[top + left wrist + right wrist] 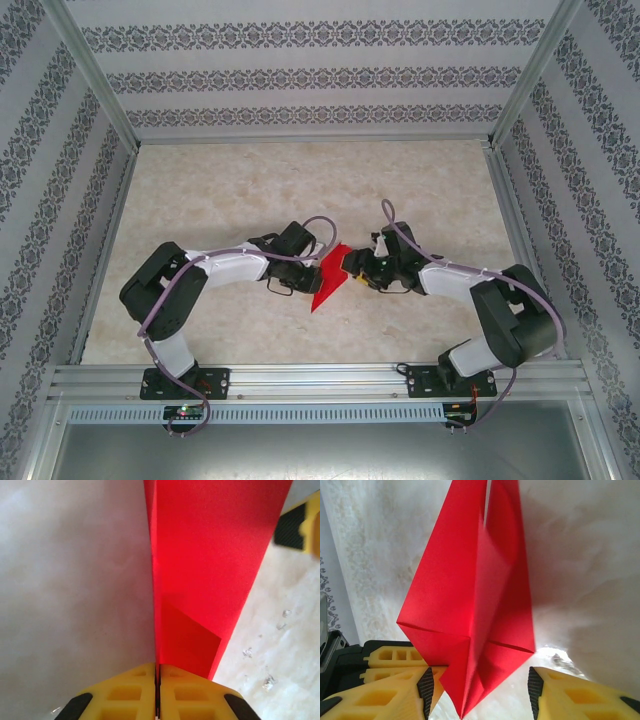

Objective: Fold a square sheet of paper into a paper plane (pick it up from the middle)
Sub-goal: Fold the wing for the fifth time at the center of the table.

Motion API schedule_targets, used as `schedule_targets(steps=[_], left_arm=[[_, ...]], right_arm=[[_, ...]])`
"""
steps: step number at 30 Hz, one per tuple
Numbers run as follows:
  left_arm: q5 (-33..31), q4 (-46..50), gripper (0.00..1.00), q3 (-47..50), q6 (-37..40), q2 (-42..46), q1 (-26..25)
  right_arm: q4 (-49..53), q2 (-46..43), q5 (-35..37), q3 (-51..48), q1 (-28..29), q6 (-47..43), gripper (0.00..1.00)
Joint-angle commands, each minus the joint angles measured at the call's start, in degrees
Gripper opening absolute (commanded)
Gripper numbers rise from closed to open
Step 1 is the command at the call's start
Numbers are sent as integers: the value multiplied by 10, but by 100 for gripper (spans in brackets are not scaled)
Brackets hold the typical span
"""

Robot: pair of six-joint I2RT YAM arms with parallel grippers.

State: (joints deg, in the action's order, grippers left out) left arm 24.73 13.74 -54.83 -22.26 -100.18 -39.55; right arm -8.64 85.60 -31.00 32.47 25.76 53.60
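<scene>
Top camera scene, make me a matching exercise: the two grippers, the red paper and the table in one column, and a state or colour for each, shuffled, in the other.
Column one:
1. left gripper
2. right gripper
3. red paper
4. table

Column two:
A. marbled beige
B. open, with the paper's tip between the pads
C. creased into a pointed shape
D. closed on the paper's folded edge

Pairs: 1-D, 2-B, 3-C, 4-A
</scene>
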Motion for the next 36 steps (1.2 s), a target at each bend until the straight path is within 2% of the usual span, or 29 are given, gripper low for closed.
schedule_targets(steps=[1, 11, 22, 31, 36], left_arm=[[54, -42, 10, 14, -15, 18, 14], [86, -85, 10, 44, -31, 19, 33], [136, -139, 10, 73, -62, 25, 56], [184, -189, 10, 93, -101, 30, 73], [190, -197, 10, 98, -107, 30, 81]], right_arm=[[-46, 20, -4, 3, 20, 35, 56], [-72, 56, 3, 17, 63, 72, 55], [-103, 66, 2, 19, 88, 104, 45], [-72, 82, 13, 30, 98, 91, 33], [-59, 83, 18, 39, 99, 82, 29]])
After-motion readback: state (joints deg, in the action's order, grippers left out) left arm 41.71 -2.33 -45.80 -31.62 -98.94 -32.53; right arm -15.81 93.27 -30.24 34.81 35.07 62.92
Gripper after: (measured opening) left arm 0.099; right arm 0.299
